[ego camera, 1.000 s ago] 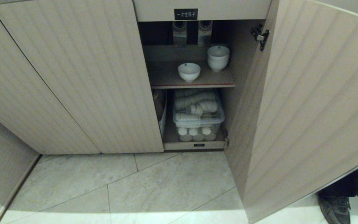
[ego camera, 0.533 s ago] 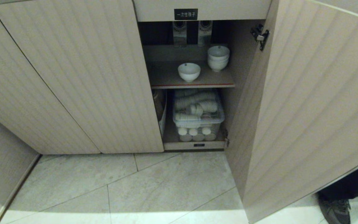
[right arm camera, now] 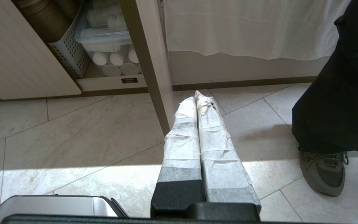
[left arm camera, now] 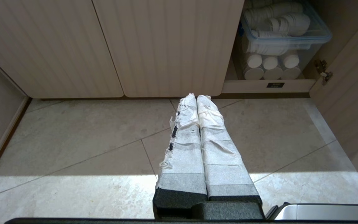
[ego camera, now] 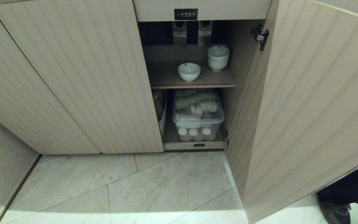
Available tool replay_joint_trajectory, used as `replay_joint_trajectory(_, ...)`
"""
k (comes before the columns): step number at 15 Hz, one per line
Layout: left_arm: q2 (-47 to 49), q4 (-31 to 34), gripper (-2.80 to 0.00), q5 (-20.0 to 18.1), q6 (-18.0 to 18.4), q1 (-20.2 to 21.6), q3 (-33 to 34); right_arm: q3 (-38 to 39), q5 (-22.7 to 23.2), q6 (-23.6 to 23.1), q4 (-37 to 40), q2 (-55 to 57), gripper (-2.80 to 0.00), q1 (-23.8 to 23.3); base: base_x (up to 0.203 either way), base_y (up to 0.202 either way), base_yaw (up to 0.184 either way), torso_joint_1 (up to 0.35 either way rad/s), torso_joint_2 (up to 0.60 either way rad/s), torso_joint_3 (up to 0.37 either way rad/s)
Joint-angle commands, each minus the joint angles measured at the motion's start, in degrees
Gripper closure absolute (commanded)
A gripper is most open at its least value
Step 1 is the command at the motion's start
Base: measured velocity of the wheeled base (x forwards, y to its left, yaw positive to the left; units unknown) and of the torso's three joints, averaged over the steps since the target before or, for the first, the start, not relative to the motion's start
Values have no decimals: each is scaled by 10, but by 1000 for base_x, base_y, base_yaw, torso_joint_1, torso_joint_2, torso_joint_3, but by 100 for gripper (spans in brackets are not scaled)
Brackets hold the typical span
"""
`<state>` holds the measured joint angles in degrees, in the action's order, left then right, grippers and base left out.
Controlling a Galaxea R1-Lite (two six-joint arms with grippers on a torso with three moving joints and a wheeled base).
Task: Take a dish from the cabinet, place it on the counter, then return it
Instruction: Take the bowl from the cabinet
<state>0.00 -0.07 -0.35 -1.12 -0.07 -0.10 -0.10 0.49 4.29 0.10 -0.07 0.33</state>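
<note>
The dish (ego camera: 189, 71), a small white bowl, stands alone on the brown red-edged shelf (ego camera: 194, 83) inside the open cabinet (ego camera: 73, 77). A stack of like white bowls (ego camera: 218, 58) sits behind it to the right. The counter is out of view. Neither arm shows in the head view. My left gripper (left arm camera: 196, 97) hangs low over the floor tiles in front of the shut doors, tape-wrapped fingers pressed together and empty. My right gripper (right arm camera: 195, 95) is also shut and empty, hanging over the floor beside the edge of the open door (right arm camera: 149, 62).
The cabinet's right door (ego camera: 306, 109) stands wide open. Below the shelf a clear lidded box (ego camera: 197, 115) holds white cups, with a perforated basket (right arm camera: 68, 46) beside it. A person's dark trouser leg and shoe (right arm camera: 323, 169) stand at the right of the open door.
Only the person's leg and shoe at the lower right have shifted a little. The grippers, the bowl and the door have not moved.
</note>
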Motion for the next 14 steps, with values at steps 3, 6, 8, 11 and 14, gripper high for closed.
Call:
replay_joint_trajectory(3, 0, 0, 0, 0, 0, 0, 0, 0, 0, 0, 1, 1, 0, 0, 0, 0, 0, 0, 0, 0)
replay_joint_trajectory(6, 0, -1, 0, 0, 0, 1, 0, 0, 0, 0, 0, 1, 0, 0, 0, 0, 0, 0, 0, 0)
replay_joint_trajectory(8, 0, 0, 0, 0, 0, 0, 0, 0, 0, 0, 0, 1, 0, 0, 0, 0, 0, 0, 0, 0)
replay_joint_trajectory(11, 0, 0, 0, 1, 0, 0, 0, 0, 0, 0, 0, 1, 0, 0, 0, 0, 0, 0, 0, 0)
replay_joint_trajectory(14, 0, 0, 0, 0, 0, 0, 0, 0, 0, 0, 0, 1, 0, 0, 0, 0, 0, 0, 0, 0)
